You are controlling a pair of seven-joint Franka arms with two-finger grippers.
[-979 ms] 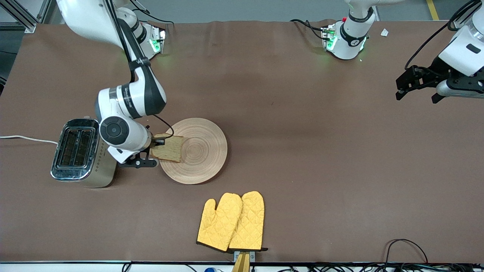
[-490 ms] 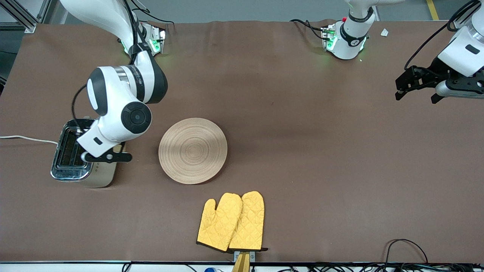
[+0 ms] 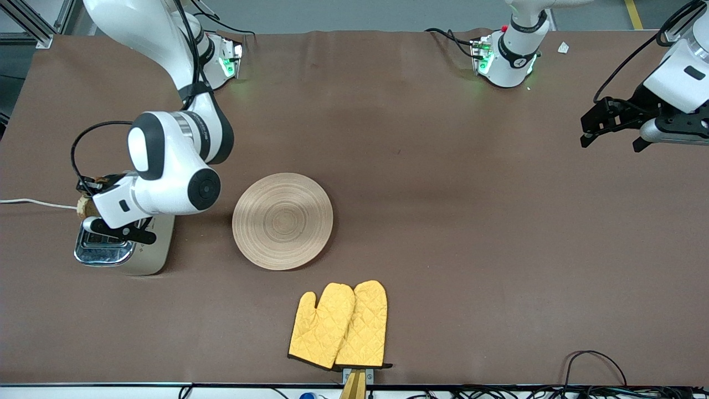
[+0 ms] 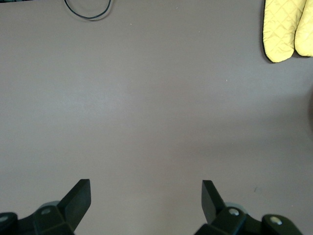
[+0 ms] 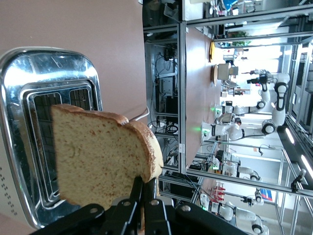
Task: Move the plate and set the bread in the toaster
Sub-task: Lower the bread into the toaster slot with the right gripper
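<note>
The round pale wooden plate (image 3: 282, 220) lies bare on the brown table. The cream toaster (image 3: 148, 252) with chrome top (image 5: 29, 98) stands toward the right arm's end, beside the plate. My right gripper (image 3: 91, 209) is over the toaster's slots, shut on the bread (image 5: 98, 166). In the right wrist view the gripper (image 5: 144, 191) pinches the slice by its crust edge and holds it upright above the slots. Only a bit of the bread (image 3: 84, 205) shows in the front view. My left gripper (image 3: 609, 124) waits open and empty over the table at the left arm's end; its fingers (image 4: 78, 200) stand wide apart.
Two yellow oven mitts (image 3: 339, 324) lie near the table's front edge, nearer to the camera than the plate; they also show in the left wrist view (image 4: 288, 29). The toaster's white cord (image 3: 33, 203) runs off the table's end. A black cable loop (image 3: 595, 363) lies at the front edge.
My right gripper lifted the bread off the plate and carried it over the toaster, turning it upright. The plate is now bare. The left arm has barely moved.
</note>
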